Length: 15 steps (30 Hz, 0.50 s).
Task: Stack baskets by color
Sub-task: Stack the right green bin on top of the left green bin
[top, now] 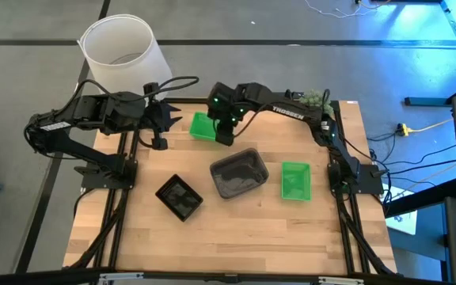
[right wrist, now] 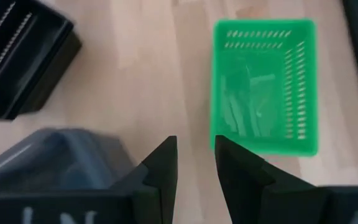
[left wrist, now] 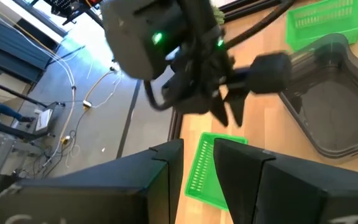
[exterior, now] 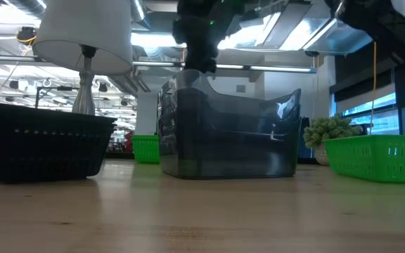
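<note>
A smoky grey basket (top: 240, 172) rests on its base at the table's middle, and a black basket (top: 179, 196) stands to its near left. One green basket (top: 295, 180) lies right of the grey one. Another green basket (top: 203, 127) lies at the far side. My right gripper (right wrist: 194, 163) hangs open over the wood between that far green basket (right wrist: 266, 87) and the grey basket (right wrist: 55, 155), with nothing between its fingers. My left gripper (left wrist: 197, 168) waits open above the table's far left, raised, looking at the far green basket (left wrist: 207, 171).
A white lampshade (top: 125, 51) stands beyond the far left corner and a round green plant ball (top: 315, 99) at the far right. Bare wood lies along the near edge (top: 228, 245). In the low view the right gripper (exterior: 199, 60) shows above the grey basket's rim.
</note>
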Available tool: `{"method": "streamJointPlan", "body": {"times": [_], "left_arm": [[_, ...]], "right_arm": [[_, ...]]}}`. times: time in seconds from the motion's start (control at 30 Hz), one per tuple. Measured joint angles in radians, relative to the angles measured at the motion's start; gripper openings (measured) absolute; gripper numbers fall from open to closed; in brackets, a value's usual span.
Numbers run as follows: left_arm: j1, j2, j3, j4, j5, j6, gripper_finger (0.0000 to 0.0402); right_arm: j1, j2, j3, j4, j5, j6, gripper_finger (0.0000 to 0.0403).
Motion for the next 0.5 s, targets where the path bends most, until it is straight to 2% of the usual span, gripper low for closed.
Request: {"method": "streamJointPlan", "body": {"times": [0.17,0.3,0.4,0.5], "left_arm": [[0.000,0.000,0.000,-0.010,0.000,-0.014,0.0082],[0.000,0.000,0.000,-0.018,0.000,-0.016,0.0082],[0.000,0.000,0.000,-0.022,0.001,-0.016,0.0082],[0.000,0.000,0.000,-0.022,0.002,-0.016,0.0082]], "right_arm": [[0.022,-0.094,-0.089,-0.035,0.004,0.002,0.0106],[0.032,-0.179,-0.178,-0.075,0.051,0.010,0.0106],[0.040,-0.272,-0.282,-0.128,0.055,0.039,0.0106],[0.055,-0.401,-0.446,-0.147,0.053,0.055,0.0106]]}}
